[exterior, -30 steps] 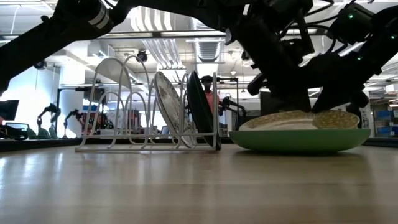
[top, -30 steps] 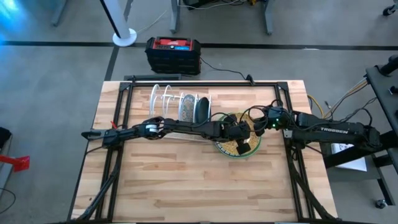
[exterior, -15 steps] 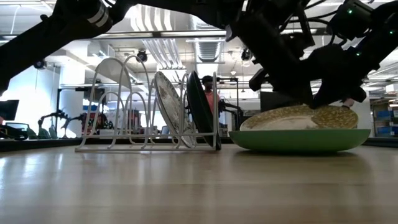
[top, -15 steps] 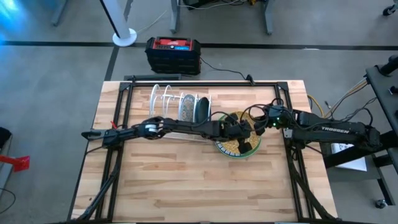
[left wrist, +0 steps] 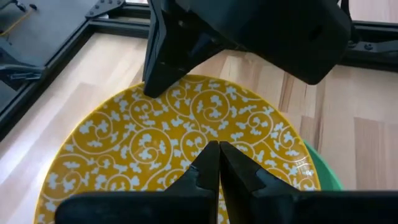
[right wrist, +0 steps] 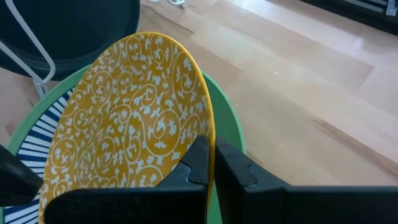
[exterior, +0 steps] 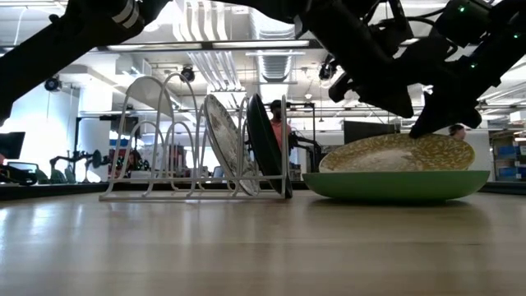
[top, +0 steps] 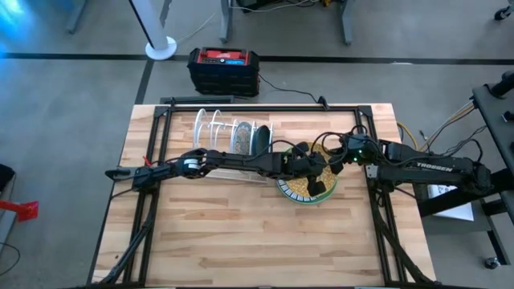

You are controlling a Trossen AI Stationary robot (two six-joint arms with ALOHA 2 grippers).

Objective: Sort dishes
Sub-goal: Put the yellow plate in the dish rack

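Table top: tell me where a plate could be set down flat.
The near half of the table, in front of both arms, is bare wood, as is the strip left of the white rack. It is crowded at the green plate, where the yellow plate tilts under the left hand and right hand.

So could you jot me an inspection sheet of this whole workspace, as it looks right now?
Surface: wooden table, bare boards in front.
Job's things: yellow patterned plate tilted up on a green plate, a blue striped plate between them; dark plate and speckled plate upright in the white wire rack.
Clutter: nothing seen.
Pincers: right pincer shut on the yellow plate's rim; left pincer shut, over it.
Cables: bundle at right arm.
Surroundings: red-and-black box on floor; person behind.
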